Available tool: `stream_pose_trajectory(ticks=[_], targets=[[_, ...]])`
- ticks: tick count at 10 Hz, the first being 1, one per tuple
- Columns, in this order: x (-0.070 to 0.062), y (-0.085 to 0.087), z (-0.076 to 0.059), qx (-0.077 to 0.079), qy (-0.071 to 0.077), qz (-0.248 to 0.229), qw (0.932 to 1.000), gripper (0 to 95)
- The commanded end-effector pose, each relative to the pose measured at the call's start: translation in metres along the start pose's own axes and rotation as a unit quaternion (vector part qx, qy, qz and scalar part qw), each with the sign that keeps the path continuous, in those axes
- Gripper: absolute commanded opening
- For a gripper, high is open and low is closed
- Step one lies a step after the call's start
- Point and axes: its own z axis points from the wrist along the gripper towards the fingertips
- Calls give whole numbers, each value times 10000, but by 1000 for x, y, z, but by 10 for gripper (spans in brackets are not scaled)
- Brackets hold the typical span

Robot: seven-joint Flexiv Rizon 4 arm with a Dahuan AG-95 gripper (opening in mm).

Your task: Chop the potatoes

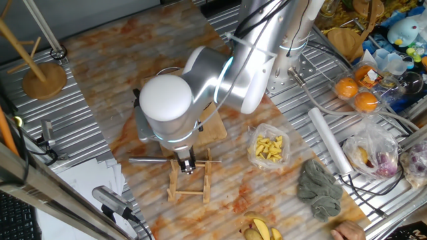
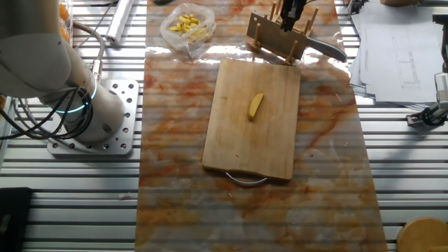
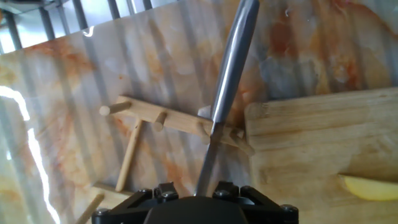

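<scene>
2 fixed cams overhead opposite sides, hand cam close, all share wooden rack (image 1: 189,179)

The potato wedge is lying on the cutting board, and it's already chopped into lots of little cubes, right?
Not quite. The potato wedge is lying on the cutting board, but it is one whole piece, not yet chopped. The other fixed view shows this. The claw is over at the wooden knife rack.

I'm over a ribbed aluminium table (image 2: 70,189) with an orange-marbled glossy mat (image 2: 175,182) on top, window glare (image 3: 12,102) streaking it, paper sheets (image 2: 395,42) and a wooden stand (image 1: 40,73) at the edges.
</scene>
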Motion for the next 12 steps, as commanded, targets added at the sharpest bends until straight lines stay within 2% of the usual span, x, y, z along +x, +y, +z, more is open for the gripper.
stream_pose_trajectory(ticks=[1, 5, 12], targets=[[0, -2, 4, 36, -25, 6, 10000, 380], [-2, -8, 14, 42, -78, 22, 10000, 380], [-3, -7, 30, 24, -103, 86, 9999, 380]])
